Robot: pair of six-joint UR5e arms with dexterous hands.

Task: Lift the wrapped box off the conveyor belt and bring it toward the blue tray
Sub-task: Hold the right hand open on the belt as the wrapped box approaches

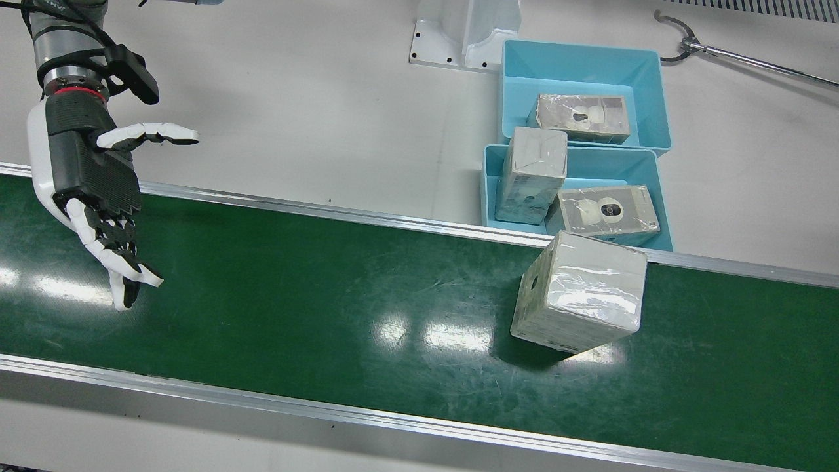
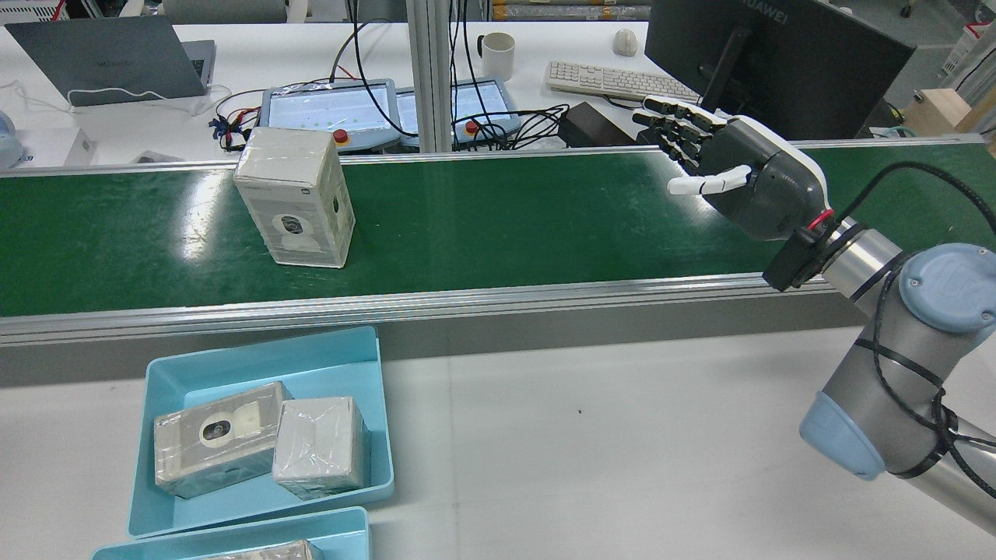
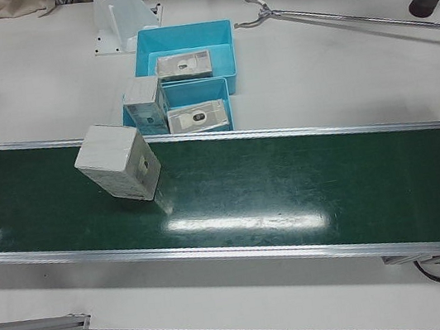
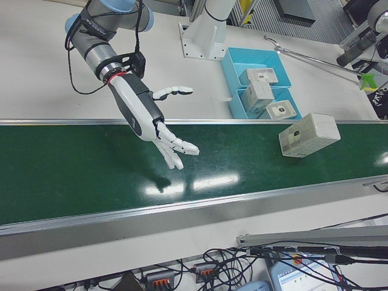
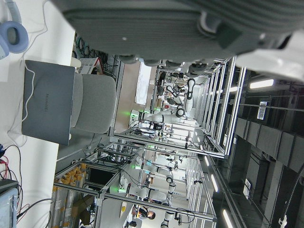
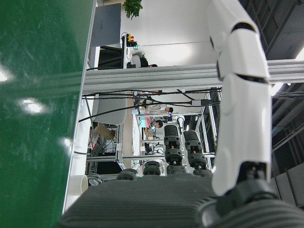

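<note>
The wrapped box [image 1: 580, 292] stands tilted on the green conveyor belt [image 1: 328, 282], close to the edge nearest the blue trays; it also shows in the rear view [image 2: 296, 198] and the left-front view [image 3: 119, 162]. Far from it along the belt, my right hand [image 1: 92, 190] hovers open over the belt, fingers spread and holding nothing [image 2: 731, 167] [image 4: 148, 118]. The near blue tray [image 1: 488, 177] holds two wrapped boxes and the far blue tray [image 1: 583, 56] holds one. Of my left hand [image 5: 166, 23], the grey palm, fingertips and part of the white thumb show in its own camera.
A long metal grabber tool [image 1: 741, 59] lies on the white table beyond the trays. An arm pedestal [image 1: 465, 33] stands beside the far tray. Behind the belt in the rear view are a laptop [image 2: 117, 58], a monitor [image 2: 778, 62] and a keyboard [image 2: 607, 78].
</note>
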